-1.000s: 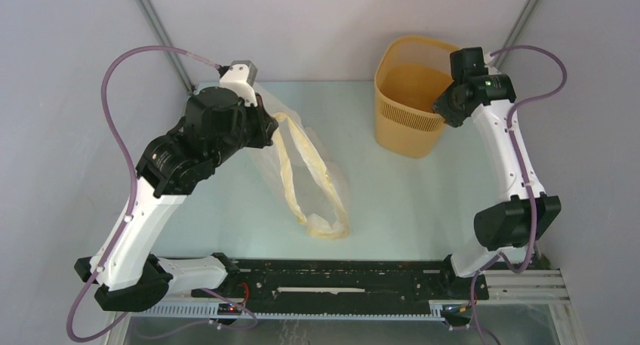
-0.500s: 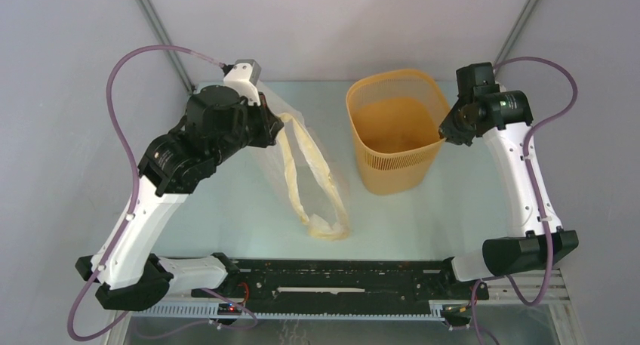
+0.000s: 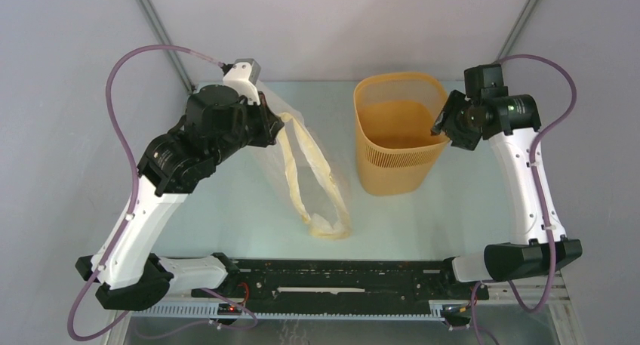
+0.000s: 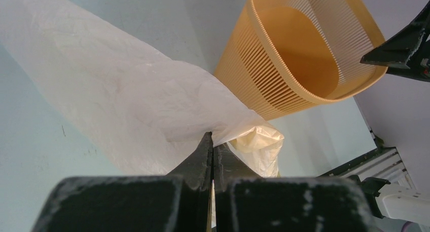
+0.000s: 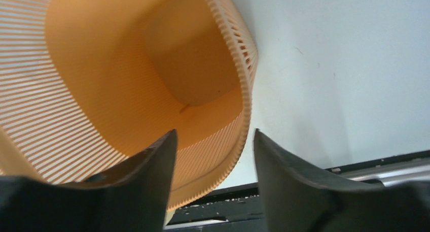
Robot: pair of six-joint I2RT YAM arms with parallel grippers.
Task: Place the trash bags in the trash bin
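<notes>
"Trash bag (image 3: 313,183) first: is any of it in?"

"No. You have it hanging from your raised left tool left of centre in the overhead view. Its yellow band loops down toward the lower middle. It sits wholly outside the trash bin (image 3: 396,171) and close beside it; I cannot tell whether they touch. By my reading gripping and lifting are finished: carrying across and stuffing remain."

"And the bin?"

"Standing at upper centre-right, with nothing inside as far as you can see."

"My tools?"

"Your left tool (image 4: 211,140) is clenched on a fold of bag film. Your right tool (image 5: 213,135) is spread wide, and the bin's rim passes between its fingers unsqueezed."

"Which view tells you that?"

"Only the wrist views. Overhead, your left arm covers the pinch and the right tool's gap is too small to read. The left wrist view shows film caught at the tips, lower centre. The right wrist view shows the bare bin floor, upper centre. Only the overhead view gives you the whole bag and how it lies beside the bin."
</notes>
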